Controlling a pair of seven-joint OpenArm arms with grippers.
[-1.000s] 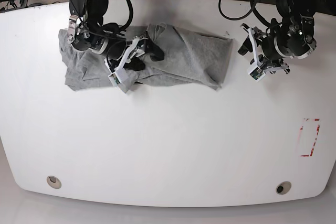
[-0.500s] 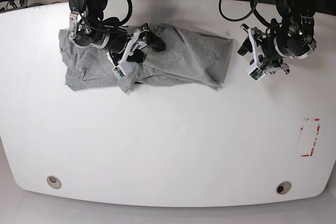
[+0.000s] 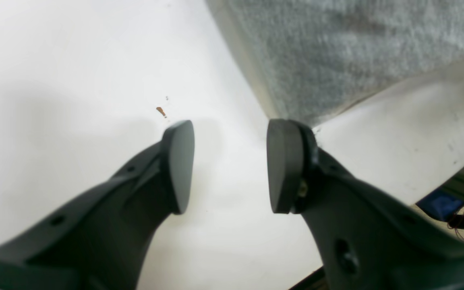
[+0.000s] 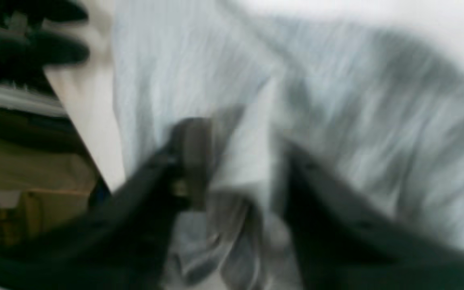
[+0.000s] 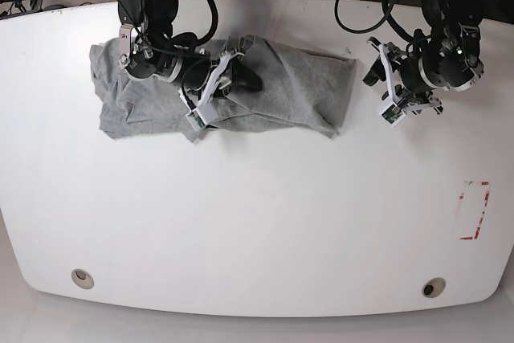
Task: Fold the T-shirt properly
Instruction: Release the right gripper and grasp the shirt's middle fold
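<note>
- Worktop point(image 5: 257, 222): white, broad, bare across the near half; red-marked patch at one side edge.
- Shirt point(image 5: 297, 86): grey, rumpled, bunched into a long band across the far part of the worktop, long axis running side to side; not yet folded flat, by the look of it.
- Right arm: over the shirt's middle, far nearer to the cloth than the other arm.
- Right gripper point(image 5: 229, 78): down in the folds, pointing along the shirt's long axis toward its free end.
- Right fingers point(image 4: 191, 161): blurred in the wrist view, a ridge of cloth between them; gripped or only straddled, cannot tell.
- Left gripper point(image 5: 393, 86): above bare worktop, just beside the shirt's end, not touching it.
- Left fingers point(image 3: 179, 165): apart, nothing between them; shirt edge point(image 3: 336, 52) lies ahead and to one side in the wrist view.
- Next move likely turns on the right side drawing cloth along the long axis; left side well placed for the near corner.
</note>
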